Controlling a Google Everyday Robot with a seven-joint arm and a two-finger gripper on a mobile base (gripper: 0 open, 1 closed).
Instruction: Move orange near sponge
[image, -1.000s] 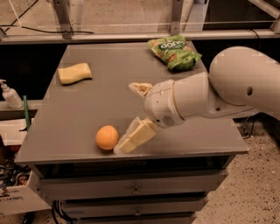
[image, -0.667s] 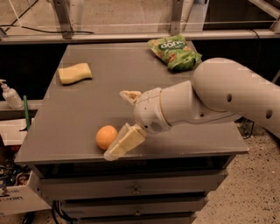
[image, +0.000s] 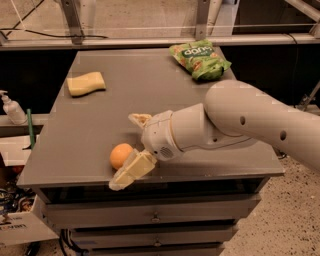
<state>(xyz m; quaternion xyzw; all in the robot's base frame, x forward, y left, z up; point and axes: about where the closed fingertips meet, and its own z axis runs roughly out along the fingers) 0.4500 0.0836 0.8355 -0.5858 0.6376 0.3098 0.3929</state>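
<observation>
A grey surface (image: 170, 90) is set above drawers on a speckled floor. At its near edge the gripper (image: 125, 150) is held with jaws spread wide. The orange (image: 120, 155) is not yet between them, just beside the nearer finger. The sponge (image: 86, 83) is seen well beyond the jaws, far-left.

Orange (image: 120, 155) at pincer (image: 127, 150) (sponge (image: 86, 83) well apart)
</observation>
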